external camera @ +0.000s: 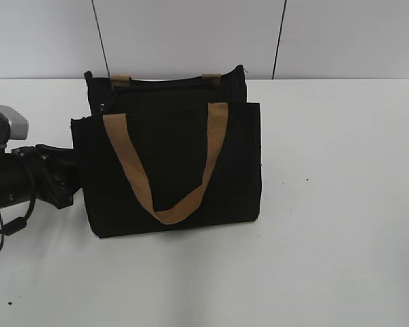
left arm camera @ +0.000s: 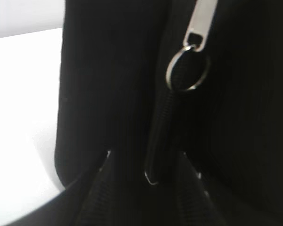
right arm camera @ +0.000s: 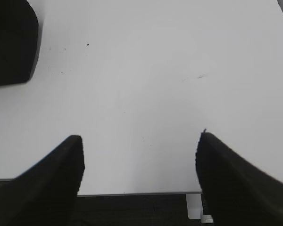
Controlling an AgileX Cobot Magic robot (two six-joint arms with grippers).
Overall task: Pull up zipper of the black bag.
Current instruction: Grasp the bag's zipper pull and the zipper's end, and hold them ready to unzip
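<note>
The black bag (external camera: 170,163) stands upright at the table's middle, with tan handles on it. In the left wrist view its side (left arm camera: 108,70) fills the frame. The zipper's silver pull tab (left arm camera: 200,21) hangs at the top right, with a metal ring (left arm camera: 187,66) and a black cord (left arm camera: 158,141) below it. My left gripper (left arm camera: 146,157) is partly closed, with its dark fingers either side of the cord's lower end. In the exterior view the left arm (external camera: 48,178) is against the bag's left side. My right gripper (right arm camera: 139,141) is open and empty over bare table.
A white table (external camera: 341,204) carries the bag, with a pale wall (external camera: 191,34) behind it. A corner of the bag (right arm camera: 9,42) shows at the top left of the right wrist view. The table's front edge (right arm camera: 132,193) lies just under the right gripper.
</note>
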